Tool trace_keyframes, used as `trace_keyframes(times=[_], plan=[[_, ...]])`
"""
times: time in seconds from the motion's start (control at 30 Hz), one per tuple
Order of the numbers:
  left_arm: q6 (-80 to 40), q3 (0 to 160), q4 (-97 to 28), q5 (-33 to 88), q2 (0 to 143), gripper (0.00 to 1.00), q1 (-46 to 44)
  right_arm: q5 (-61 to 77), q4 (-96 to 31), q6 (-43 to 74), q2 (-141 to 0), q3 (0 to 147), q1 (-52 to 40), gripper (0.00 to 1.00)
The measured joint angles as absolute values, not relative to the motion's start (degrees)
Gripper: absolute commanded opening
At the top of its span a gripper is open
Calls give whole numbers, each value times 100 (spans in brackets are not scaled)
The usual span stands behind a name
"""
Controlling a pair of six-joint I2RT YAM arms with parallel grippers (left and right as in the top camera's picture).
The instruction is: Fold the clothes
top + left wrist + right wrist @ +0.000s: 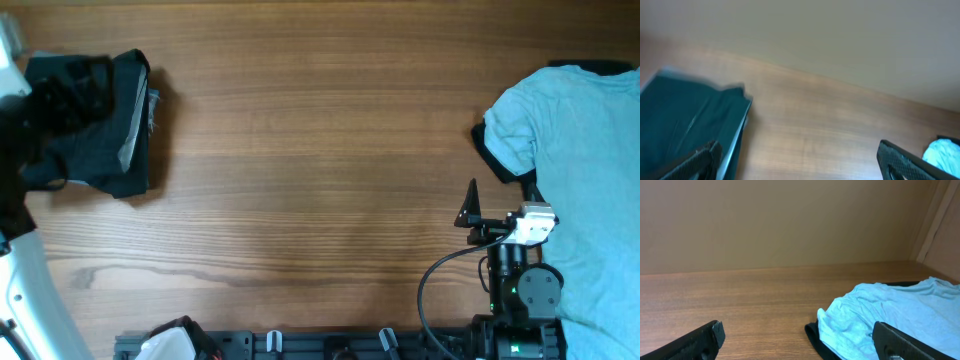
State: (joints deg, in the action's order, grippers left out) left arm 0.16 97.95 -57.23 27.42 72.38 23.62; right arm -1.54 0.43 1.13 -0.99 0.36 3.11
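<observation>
Brown wood-grain tabletop (300,150) across all three views, with a plain beige wall (790,220) behind it in the wrist cameras.

At far left of the overhead view, dark teal-black folded garment (125,120), squared into a compact stack. Shows a pale grey layer edge on its right side. Partly covered from above by the left gripper (800,167), blurred in that view. Through the left wrist camera, both black fingers (697,160) set wide apart with nothing between them. Left one over the stack's edge, right one over bare wood. White left arm (30,290) running down the left border of the overhead view.

At far right, crumpled light blue T-shirt (580,150), unfolded and running out past the right border of the view. Lies on top of a black cloth (495,160) that peeks out along its left hem. Well apart from the folded stack, with bare wood between.

Right gripper (800,347) well above the table, near the blue shirt's left hem. Jaws spread wide and empty. One fingertip (468,205) plain from above as a black point, the other seen against the shirt's edge. Touching or not: cannot tell. Black cable (435,280) looping from the right arm (520,280) down toward the black rail (300,345) along the bottom border.
</observation>
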Motion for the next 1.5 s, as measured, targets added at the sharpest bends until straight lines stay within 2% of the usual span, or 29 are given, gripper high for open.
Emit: trace_keyframes(times=[0.13, 0.3, 0.43, 0.63, 0.8, 1.0, 1.13, 1.2, 1.5], plan=[[21, 9253, -4799, 2617, 6801, 100, 1426, -154, 43, 113, -95, 36, 311, 100], [38, 7603, -3557, 1796, 5347, 100, 121, -154, 43, 113, -84, 36, 311, 100], [38, 5586, -1964, 1361, 3983, 100, -60, -154, 38, 113, -84, 36, 311, 100], [40, 2742, -469, 1177, 1531, 100, -64, -154, 38, 110, -73, 36, 311, 99], [40, 1826, -283, 1166, 130, 100, -64, -154, 38, 110, -73, 36, 311, 100], [40, 1597, -821, 556, 80, 100, -71, -154, 38, 93, -73, 36, 311, 100], [40, 499, -528, -163, 73, 100, -69, -154, 38, 93, -73, 36, 311, 100], [43, 67, -432, -246, 89, 100, -69, -154, 38, 93, -73, 36, 311, 100], [43, 62, -384, -360, 80, 100, -69, -154, 38, 93, -73, 36, 311, 100]])
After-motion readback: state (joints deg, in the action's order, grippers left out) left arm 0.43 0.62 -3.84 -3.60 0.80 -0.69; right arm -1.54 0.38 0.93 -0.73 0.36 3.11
